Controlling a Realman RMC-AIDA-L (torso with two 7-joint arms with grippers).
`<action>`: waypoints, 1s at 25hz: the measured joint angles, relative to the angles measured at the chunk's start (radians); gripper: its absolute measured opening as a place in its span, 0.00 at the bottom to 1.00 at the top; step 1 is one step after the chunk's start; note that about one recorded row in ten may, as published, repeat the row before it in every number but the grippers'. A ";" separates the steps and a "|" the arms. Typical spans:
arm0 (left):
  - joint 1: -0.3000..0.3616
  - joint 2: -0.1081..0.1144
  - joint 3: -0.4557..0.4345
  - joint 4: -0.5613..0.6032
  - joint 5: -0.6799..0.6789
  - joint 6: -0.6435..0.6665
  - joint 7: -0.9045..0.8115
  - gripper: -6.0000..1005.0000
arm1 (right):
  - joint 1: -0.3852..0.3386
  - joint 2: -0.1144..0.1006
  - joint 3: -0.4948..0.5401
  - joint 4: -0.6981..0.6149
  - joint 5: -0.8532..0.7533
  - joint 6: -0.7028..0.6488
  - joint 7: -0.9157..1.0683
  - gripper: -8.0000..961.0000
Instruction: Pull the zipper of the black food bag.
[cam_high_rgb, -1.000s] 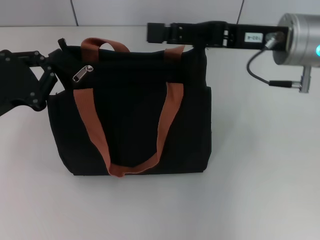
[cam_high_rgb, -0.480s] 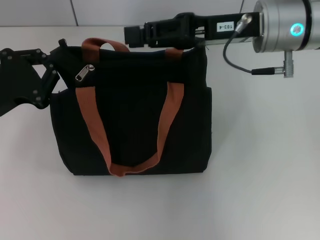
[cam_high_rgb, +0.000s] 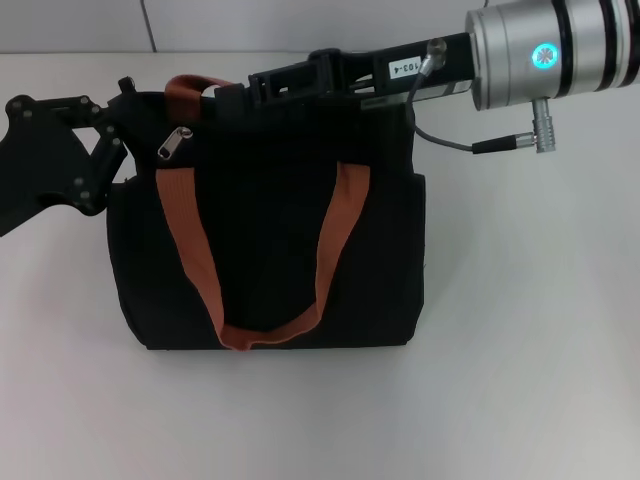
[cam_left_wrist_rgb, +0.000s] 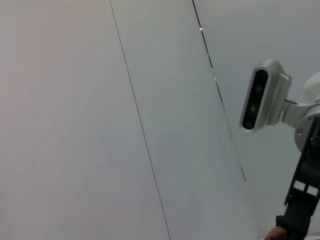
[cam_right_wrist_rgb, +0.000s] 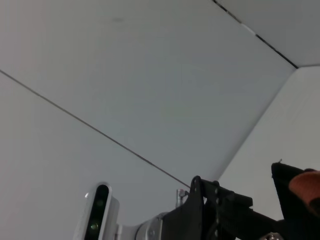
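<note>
The black food bag (cam_high_rgb: 265, 250) stands in the middle of the white table, with two orange-brown straps (cam_high_rgb: 185, 250) hanging down its front. The silver-grey zipper pull (cam_high_rgb: 173, 144) lies on the zip line near the bag's upper left corner. My right gripper (cam_high_rgb: 235, 93) reaches from the right across the bag's top edge. Its tip is beside the far strap loop (cam_high_rgb: 190, 85), a little right of and above the zipper pull. My left gripper (cam_high_rgb: 112, 130) is against the bag's upper left corner. An orange strap bit (cam_right_wrist_rgb: 305, 186) shows in the right wrist view.
The white table (cam_high_rgb: 520, 330) spreads around the bag, with a grey panelled wall (cam_high_rgb: 300, 25) behind. The right arm's silver wrist (cam_high_rgb: 545, 55) and its cable (cam_high_rgb: 450, 140) hang to the right of the bag's top. The wrist views show wall and the other arm's wrist camera (cam_left_wrist_rgb: 262, 100).
My right gripper has slid left along the bag's top, from above the right strap to near the far strap loop. The left gripper and the bag's corner have shifted slightly right.
</note>
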 joint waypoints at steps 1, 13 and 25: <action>0.000 0.000 0.000 0.000 0.000 0.000 0.000 0.03 | 0.004 0.002 -0.005 0.001 -0.005 0.006 0.012 0.43; -0.001 0.000 0.000 -0.019 -0.023 -0.002 0.010 0.03 | 0.033 0.015 -0.043 0.031 -0.009 0.071 0.076 0.49; -0.001 0.000 0.004 -0.022 -0.023 0.007 0.023 0.03 | 0.072 0.020 -0.084 0.080 -0.002 0.135 0.085 0.49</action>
